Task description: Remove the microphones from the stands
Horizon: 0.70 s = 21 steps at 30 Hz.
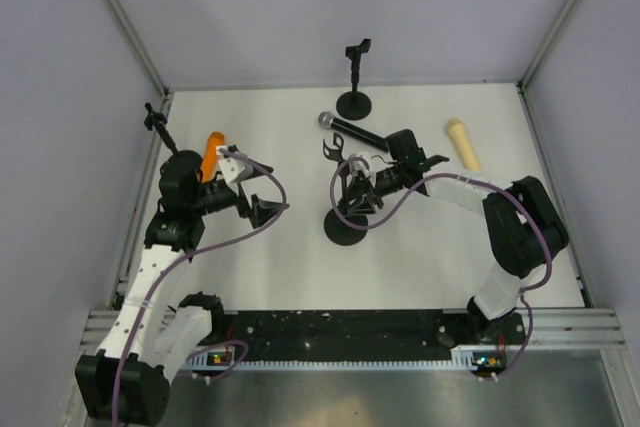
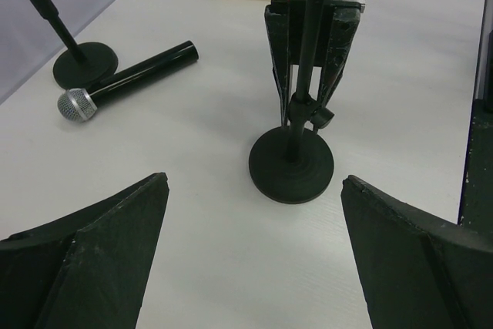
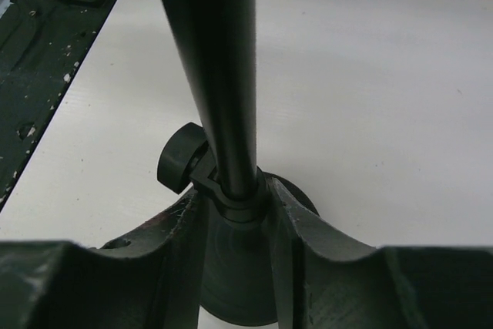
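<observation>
**Mic flat on tabletop; right claw clamped on stand pole**

The black microphone (image 1: 352, 131) w/ silver mesh head lies flat on the tabletop (image 1: 300, 277), mid-width and toward the far edge. Its head points to the left edge. It's apart from the stand (image 1: 346, 228), which stands upright near the tabletop centre on a round base.

The right claw (image 3: 237, 204) reaches in from the right edge. Its fingers (image 3: 296, 229) sit one on each side of the stand's pole, low down. They press against the collar, just beside the small round knob (image 3: 179, 161), so it's clamped on the stand.

The left claw (image 2: 254, 181) is spread wide apart and holds nothing. It faces the stand from the left side, well short of the base.

Other items:
- A second stand (image 1: 353, 102) at mid far edge, its base just beyond the mic.
- A third stand (image 1: 158, 122) at the far left corner.
- A cream microphone (image 1: 462, 144) lying flat toward the far right corner.
- An orange object (image 1: 210, 155) by the left arm; can't tell if it touches.
</observation>
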{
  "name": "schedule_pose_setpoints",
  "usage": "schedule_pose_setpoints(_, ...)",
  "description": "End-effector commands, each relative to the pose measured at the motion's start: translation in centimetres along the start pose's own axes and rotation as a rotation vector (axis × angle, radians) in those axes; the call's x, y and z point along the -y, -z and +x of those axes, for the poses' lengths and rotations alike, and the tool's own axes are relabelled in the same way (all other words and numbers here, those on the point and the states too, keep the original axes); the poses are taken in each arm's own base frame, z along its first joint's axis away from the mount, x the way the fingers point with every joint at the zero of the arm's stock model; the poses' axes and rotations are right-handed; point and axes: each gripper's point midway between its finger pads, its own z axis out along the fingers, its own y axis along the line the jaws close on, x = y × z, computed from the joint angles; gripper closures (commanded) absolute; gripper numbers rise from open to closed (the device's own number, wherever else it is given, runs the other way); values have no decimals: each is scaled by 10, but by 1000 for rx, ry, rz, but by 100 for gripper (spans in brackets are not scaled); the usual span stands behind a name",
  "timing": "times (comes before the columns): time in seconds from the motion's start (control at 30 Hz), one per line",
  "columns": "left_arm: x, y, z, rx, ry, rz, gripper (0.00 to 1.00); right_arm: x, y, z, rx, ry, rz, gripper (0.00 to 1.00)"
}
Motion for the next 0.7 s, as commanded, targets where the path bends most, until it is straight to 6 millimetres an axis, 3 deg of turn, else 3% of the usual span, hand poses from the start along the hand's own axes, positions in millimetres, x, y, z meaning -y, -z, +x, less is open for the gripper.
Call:
schedule_pose_setpoints(0.0, 1, 3, -12, 42, -35, 5, 1, 1, -12, -7, 27, 4, -11, 69)
schedule_pose_setpoints(0.17, -1, 4, -12, 45, -36, -8, 1, 4, -13, -6, 22, -12, 1, 78)
schedule_pose_setpoints(0.5, -4, 5, -12, 47, -14, -22, 1, 31, -8, -29, 62, -6, 178, 100)
schedule_pose_setpoints(0.67, -7, 5, -16, 65, -32, -35, 1, 42, -1, -39, 88, 20, 292, 100)
